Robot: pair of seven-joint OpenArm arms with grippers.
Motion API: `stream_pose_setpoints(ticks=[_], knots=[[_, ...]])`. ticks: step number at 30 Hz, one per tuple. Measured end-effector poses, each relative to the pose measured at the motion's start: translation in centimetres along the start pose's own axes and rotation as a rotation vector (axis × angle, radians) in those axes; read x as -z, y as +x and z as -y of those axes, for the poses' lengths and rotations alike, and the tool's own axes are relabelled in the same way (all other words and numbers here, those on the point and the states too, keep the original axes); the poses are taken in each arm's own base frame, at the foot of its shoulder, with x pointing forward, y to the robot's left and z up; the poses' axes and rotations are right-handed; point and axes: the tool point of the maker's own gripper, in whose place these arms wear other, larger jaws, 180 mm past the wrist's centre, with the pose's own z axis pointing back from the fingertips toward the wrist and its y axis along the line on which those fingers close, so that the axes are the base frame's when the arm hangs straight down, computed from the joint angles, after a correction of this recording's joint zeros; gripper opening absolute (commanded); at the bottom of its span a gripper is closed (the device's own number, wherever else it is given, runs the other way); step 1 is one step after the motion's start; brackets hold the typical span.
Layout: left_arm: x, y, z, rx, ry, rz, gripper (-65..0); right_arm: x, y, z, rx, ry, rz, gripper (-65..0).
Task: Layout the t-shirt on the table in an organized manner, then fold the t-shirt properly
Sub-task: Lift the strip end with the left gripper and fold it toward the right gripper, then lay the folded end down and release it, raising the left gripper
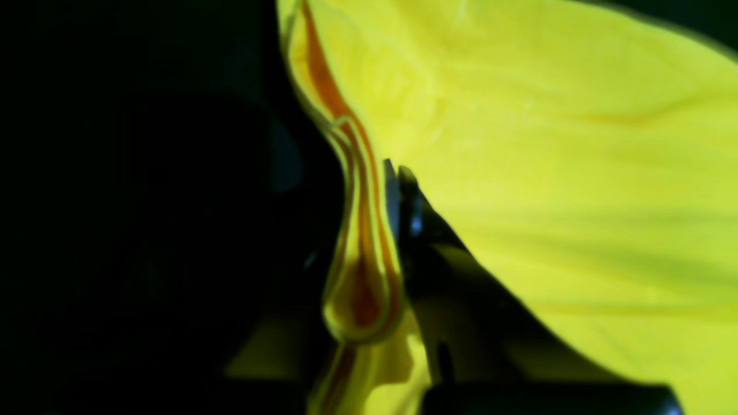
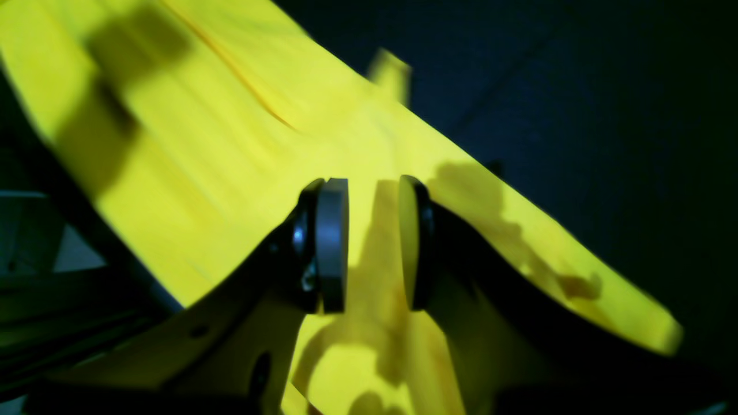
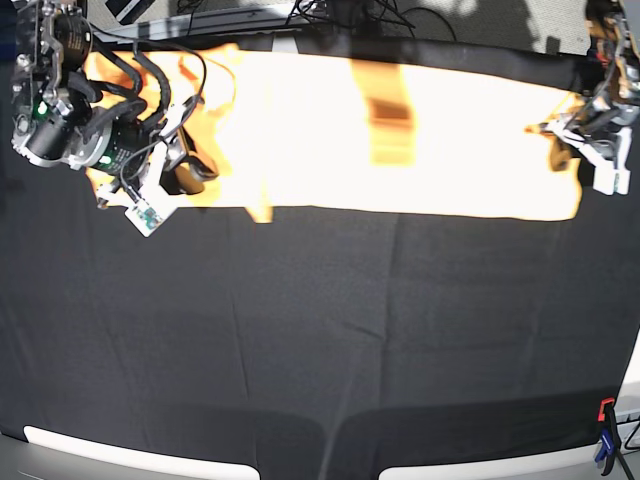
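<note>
right, from the base view i have the t-shirt (image 3: 400,140) stretched in a long band across the far part of the table (image 3: 320,340), running nearly from one side to the other, glaring almost white in the light, with an orange-toned fold near its middle and darker orange patches at both ends. the black cloth on the table is creased, and a red-and-blue clamp (image 3: 605,440) sits at the near corner on that view's right.

my left gripper (image 3: 570,128) is at the shirt's end on the base view's right. in the left wrist view the left gripper (image 1: 383,230) is clenched on a bunched edge of the t-shirt (image 1: 548,173): layered yellow and orange folds are pinched against the one dark finger i can make out, the other side lost in shadow, while the rest of the fabric spreads wide to the right of it.

my right gripper (image 3: 190,165) is over the shirt's other end. in the right wrist view the right gripper (image 2: 373,242) is released, its two narrow pads (image 2: 332,242) standing apart with yellow cloth visible in the gap behind them. the t-shirt (image 2: 230,132) there runs diagonally as a flat strip, carrying the gripper's shadow, with the dark table (image 2: 605,115) beyond it.
</note>
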Motion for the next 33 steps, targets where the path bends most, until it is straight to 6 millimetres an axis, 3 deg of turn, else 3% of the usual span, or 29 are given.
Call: stream_pose_setpoints(ticks=[3,5,8,12,15,19,27,30,33], knots=[[-1.2,2.4,-1.2,0.057,0.104,0.031,-65.0,0.0,-0.5,0.6,-0.016,-0.032,-0.026,-50.3],[-2.3,4.6,-0.6,0.082,0.116,0.071,-65.0,0.0,-0.8,1.0,-0.027,-0.055,-0.046,-50.3],[-3.9,6.5,1.8,0.069,0.045,0.087,-65.0,-0.1,-1.1,1.7,-0.047,-0.093,-0.062,-50.3],[-6.1,7.8,6.6,0.040,-0.069,0.154,-65.0,-0.4,-0.1,2.9,-0.074,-0.157,-0.013,-50.3],[-7.5,7.5,10.8,-0.050,-0.180,0.198,-65.0,-1.4,0.5,4.6,-0.058,-0.221,0.032,-50.3],[-8.3,7.0,14.8,-0.144,-0.289,0.222,-65.0,-3.3,1.0,7.1,-0.032,-0.310,0.076,-50.3],[-8.2,5.3,26.2,-0.025,-0.583,0.127,-65.0,-8.5,1.1,12.5,0.039,-0.524,0.107,-50.3],[-8.2,4.7,29.1,0.068,-0.613,0.133,-65.0,-9.8,0.8,13.4,0.057,-0.569,0.115,-50.3],[-8.1,4.9,30.6,0.098,-0.596,0.160,-65.0,-10.7,0.8,13.9,0.073,-0.591,0.130,-50.3]])
